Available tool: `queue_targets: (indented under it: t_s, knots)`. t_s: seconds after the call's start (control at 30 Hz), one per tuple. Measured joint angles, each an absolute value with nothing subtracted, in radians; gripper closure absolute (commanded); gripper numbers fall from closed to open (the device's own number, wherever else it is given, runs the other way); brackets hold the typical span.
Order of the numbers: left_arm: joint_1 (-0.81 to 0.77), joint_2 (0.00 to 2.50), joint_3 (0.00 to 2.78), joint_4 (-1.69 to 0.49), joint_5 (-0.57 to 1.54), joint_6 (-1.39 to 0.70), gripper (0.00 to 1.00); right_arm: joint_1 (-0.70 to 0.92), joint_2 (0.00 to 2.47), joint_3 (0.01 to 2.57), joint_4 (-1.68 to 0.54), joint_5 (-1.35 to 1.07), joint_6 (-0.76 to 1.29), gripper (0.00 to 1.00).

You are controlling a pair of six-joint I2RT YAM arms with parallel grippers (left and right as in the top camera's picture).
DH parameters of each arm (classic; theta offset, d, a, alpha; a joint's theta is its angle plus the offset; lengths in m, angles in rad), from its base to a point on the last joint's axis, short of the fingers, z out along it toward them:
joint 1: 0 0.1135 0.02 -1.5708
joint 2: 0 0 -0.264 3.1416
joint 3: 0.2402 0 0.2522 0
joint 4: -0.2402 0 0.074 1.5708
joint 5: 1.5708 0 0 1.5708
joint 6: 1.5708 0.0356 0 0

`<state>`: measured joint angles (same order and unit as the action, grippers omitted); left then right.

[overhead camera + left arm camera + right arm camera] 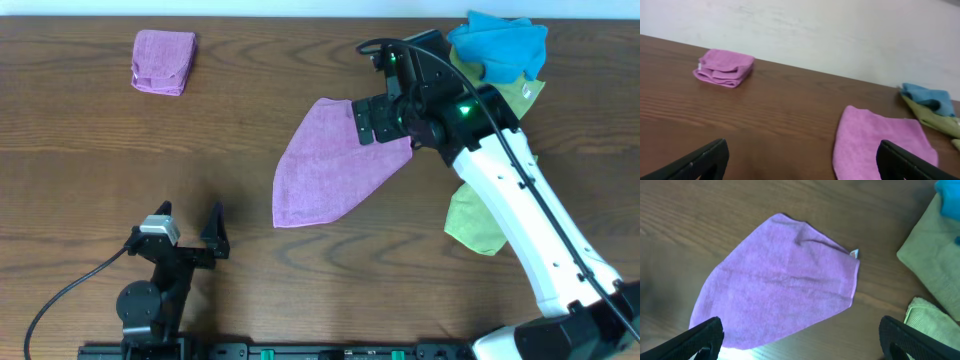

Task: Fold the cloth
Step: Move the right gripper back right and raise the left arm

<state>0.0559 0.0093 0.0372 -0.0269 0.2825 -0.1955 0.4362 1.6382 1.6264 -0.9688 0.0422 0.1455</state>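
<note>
Hovering open over the once-folded cloth

Seeing right gripper point(372, 120) spread wide, gripping nothing, parked above one edge of the cloth point(780, 295). Finding that cloth flat on the table point(250, 130), directly below and ahead of the tool, near-left corner behind the left finger in the wrist view. Reading it as one diagonal fold: doubled layer, irregular four-sided outline, white tag point(854, 253) exposed at the corner ahead-right. Probably sitting high to avoid dragging the top layer. Noting green cloths point(935, 280) off to the tool's right, apart from the purple, with blue cloth point(498, 45) on top. Seeing left gripper point(190, 225) also wide and empty, cloth ahead-right of it, well apart; likely held back to stay clear. Ignoring folded purple pad point(164, 62) far ahead-left. Expecting another fold.
</note>
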Motion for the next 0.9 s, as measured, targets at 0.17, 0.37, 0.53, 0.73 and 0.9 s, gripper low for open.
queue_targets:
  t_s: [0.17,0.37,0.53,0.73,0.9]
  knots:
    - [0.056,0.009,0.025,0.007,0.312,-0.213,0.04,0.436,1.638,1.626,-0.986,0.019,0.145,0.01]
    - [0.056,0.009,0.024,0.006,0.318,-0.214,0.05,0.434,1.638,1.626,-1.022,-0.008,0.144,0.01]
    - [0.056,0.009,0.025,0.009,0.406,-0.214,0.04,0.414,1.638,1.626,-1.058,-0.012,0.102,0.01]
    - [0.056,0.010,0.006,0.167,0.474,-0.216,0.05,0.379,1.623,1.626,-1.133,-0.012,0.049,0.01]
    - [0.056,0.010,0.006,0.352,0.495,-0.210,0.05,0.360,1.566,1.626,-1.192,-0.012,-0.009,0.01]
